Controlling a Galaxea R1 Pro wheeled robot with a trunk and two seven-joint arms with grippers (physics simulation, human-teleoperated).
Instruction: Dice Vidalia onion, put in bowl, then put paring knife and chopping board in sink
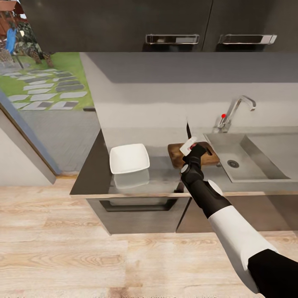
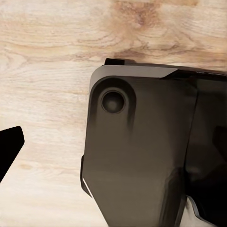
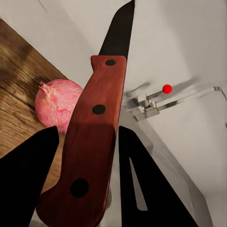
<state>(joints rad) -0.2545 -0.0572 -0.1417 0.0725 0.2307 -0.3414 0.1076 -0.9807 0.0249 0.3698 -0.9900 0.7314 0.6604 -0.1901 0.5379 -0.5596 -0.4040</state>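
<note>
On the chopping board [image 3: 19, 90], just beside the sink [image 1: 252, 159], the whole Vidalia onion [image 3: 56, 101] awaits dicing. Right gripper [image 1: 191, 147] clenches the paring knife [image 3: 97, 127]. Left gripper state: cannot tell. Bowl [image 1: 129, 158] is empty.

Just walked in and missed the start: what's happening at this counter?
The right gripper holds the knife by its red handle, blade up, over the board. The whole onion sits uncut on the board. The white bowl waits empty on the countertop, on the board's far side from the sink. So dicing hasn't started.
</note>
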